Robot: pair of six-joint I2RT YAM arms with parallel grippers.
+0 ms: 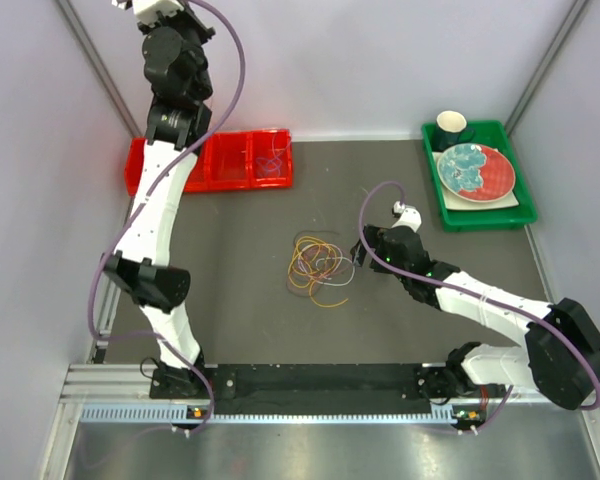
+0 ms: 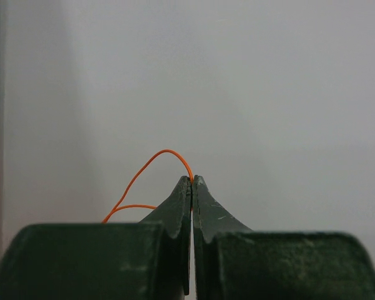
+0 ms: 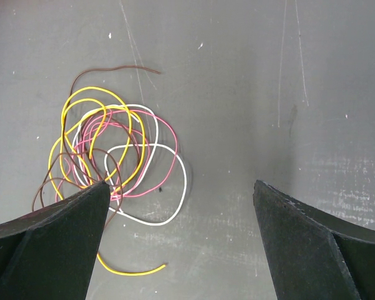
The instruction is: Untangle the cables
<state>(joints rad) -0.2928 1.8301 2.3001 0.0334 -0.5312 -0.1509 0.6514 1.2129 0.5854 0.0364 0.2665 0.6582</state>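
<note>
Left gripper clamped tight, orange cable pinched at fingertips, loop arcing off to its left. Right gripper spread wide; tangle of cables just ahead, by its left finger. Step, likely: orange strand pulled free, drop-off pending. Next: right closes on single loop, lifts without dragging others.

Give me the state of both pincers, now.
Left pincer: closed, pinching an orange cable.
Right pincer: open, holding nothing, over the cable tangle.
</note>
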